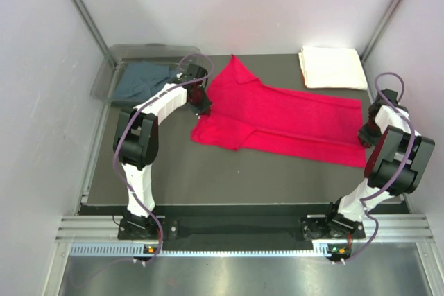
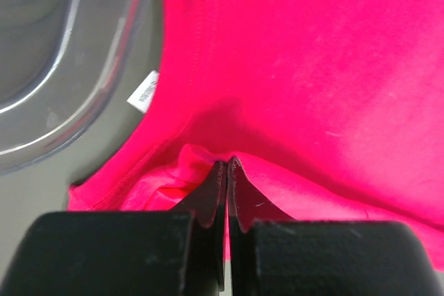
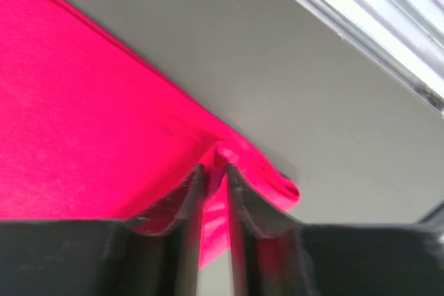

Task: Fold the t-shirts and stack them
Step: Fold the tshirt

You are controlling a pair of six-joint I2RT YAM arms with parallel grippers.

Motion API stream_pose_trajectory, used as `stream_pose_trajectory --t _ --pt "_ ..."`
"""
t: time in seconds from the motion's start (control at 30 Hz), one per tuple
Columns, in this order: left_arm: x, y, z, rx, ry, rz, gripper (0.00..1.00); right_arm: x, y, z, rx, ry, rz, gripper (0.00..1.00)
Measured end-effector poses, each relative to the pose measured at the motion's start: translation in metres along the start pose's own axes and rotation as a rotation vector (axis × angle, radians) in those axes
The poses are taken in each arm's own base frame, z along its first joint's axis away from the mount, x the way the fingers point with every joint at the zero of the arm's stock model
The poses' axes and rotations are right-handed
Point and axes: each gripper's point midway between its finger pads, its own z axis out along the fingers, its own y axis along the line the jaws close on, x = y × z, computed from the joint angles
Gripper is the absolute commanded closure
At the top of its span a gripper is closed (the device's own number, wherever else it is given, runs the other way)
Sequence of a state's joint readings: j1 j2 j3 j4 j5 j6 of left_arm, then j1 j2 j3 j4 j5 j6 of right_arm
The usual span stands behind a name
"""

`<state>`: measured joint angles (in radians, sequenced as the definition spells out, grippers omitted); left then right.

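The left gripper (image 2: 227, 166) is clamped on a pinch of the red t-shirt (image 1: 291, 119) at its left end, and the right gripper (image 3: 214, 166) is opening to let go of its right edge. The shirt is spread on the table (image 1: 277, 178) between them. The folding step is judged to be in hand, and both ends must next be let go.
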<state>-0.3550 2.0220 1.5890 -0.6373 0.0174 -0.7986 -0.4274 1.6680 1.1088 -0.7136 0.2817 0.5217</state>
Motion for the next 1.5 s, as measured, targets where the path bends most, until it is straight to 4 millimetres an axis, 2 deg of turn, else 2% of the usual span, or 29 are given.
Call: stream_pose_trajectory --t 0.03,0.07,0.1,0.13,0.2,0.27,0.33,0.4,0.43,0.47,0.53,0.6,0.63,0.7,0.73,0.83,0.9,0.97,1.03,1.2,1.33,1.4,1.5 --pt "0.000 -0.001 0.000 0.008 0.000 0.001 1.00 -0.001 0.002 0.001 -0.009 -0.004 -0.006 0.63" --pt "-0.001 -0.003 0.000 0.020 0.001 0.009 0.97 -0.003 0.005 0.002 -0.021 -0.010 -0.015 0.57" --pt "-0.001 -0.004 0.000 0.025 0.000 0.020 0.87 -0.005 0.007 0.002 -0.031 -0.013 -0.033 0.53" --pt "-0.002 -0.004 0.000 0.027 -0.001 0.035 0.73 -0.007 0.009 0.002 -0.039 -0.020 -0.045 0.44" --pt "-0.006 -0.004 -0.003 0.016 -0.016 0.076 0.60 -0.010 0.012 -0.002 -0.051 -0.037 -0.075 0.39" --pt "-0.015 -0.005 -0.010 -0.007 -0.055 0.135 0.54 -0.013 0.016 -0.011 -0.071 -0.064 -0.111 0.34" --pt "-0.025 -0.009 -0.021 -0.013 -0.103 0.186 0.52 -0.017 0.020 -0.029 -0.104 -0.098 -0.138 0.30" --pt "-0.029 -0.011 -0.044 -0.007 -0.143 0.228 0.53 -0.024 0.029 -0.053 -0.158 -0.155 -0.154 0.29" --pt "-0.030 -0.012 -0.058 0.003 -0.163 0.246 0.56 -0.026 0.034 -0.068 -0.195 -0.186 -0.162 0.28" --pt "-0.029 -0.013 -0.074 0.027 -0.188 0.261 0.64 -0.027 0.039 -0.081 -0.236 -0.212 -0.168 0.28" --pt "-0.019 -0.006 -0.102 0.073 -0.219 0.281 0.66 -0.023 0.050 -0.105 -0.325 -0.249 -0.178 0.27" --pt "-0.002 0.003 -0.123 0.129 -0.217 0.296 0.64 -0.014 0.056 -0.115 -0.391 -0.254 -0.190 0.28" --pt "0.006 0.007 -0.129 0.158 -0.208 0.298 0.64 -0.006 0.059 -0.116 -0.421 -0.235 -0.204 0.32" --pt "0.019 0.012 -0.126 0.190 -0.177 0.300 0.64 0.013 0.067 -0.109 -0.466 -0.170 -0.242 0.37" --pt "0.025 0.015 -0.118 0.201 -0.154 0.300 0.66 0.025 0.074 -0.104 -0.496 -0.127 -0.267 0.40" --pt "0.043 0.025 -0.088 0.189 -0.064 0.295 0.77 0.080 0.107 -0.098 -0.634 0.021 -0.363 0.46" --pt "0.054 0.032 -0.071 0.169 -0.005 0.292 0.77 0.128 0.133 -0.106 -0.740 0.103 -0.442 0.46" --pt "0.062 0.036 -0.064 0.165 0.025 0.290 0.76 0.175 0.154 -0.121 -0.841 0.170 -0.519 0.43" --pt "0.065 0.037 -0.065 0.172 0.033 0.290 0.73 0.224 0.175 -0.138 -0.951 0.232 -0.581 0.39" --pt "0.069 0.036 -0.080 0.206 0.018 0.294 0.66 0.309 0.206 -0.164 -1.086 0.365 -0.666 0.33" --pt "0.076 0.044 -0.094 0.218 -0.001 0.298 0.57 0.355 0.225 -0.175 -1.108 0.425 -0.686 0.30" --pt "0.077 0.046 -0.098 0.222 -0.006 0.299 0.55 0.369 0.230 -0.181 -1.120 0.436 -0.668 0.31" --pt "0.078 0.050 -0.098 0.215 -0.003 0.298 0.55 0.378 0.236 -0.188 -1.120 0.441 -0.616 0.36"
